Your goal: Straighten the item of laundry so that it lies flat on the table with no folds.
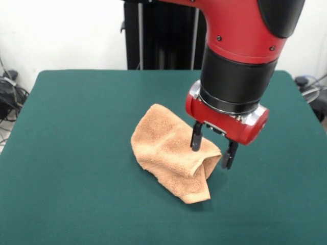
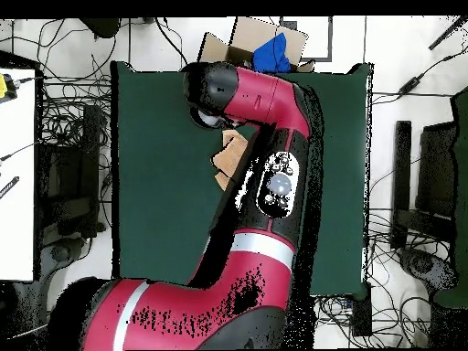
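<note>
The towel lies crumpled a little right of the middle of the green worktop, bunched into a loose heap with folds across it. Its nearest corner hangs doubled over, showing a hemmed edge. Just behind that corner, the end effector comes down from above with its two dark fingers apart, straddling a raised fold at the towel's right side; one finger hovers over the cloth, the other stands just off its edge. In the overhead view the red arm covers most of the towel.
</note>
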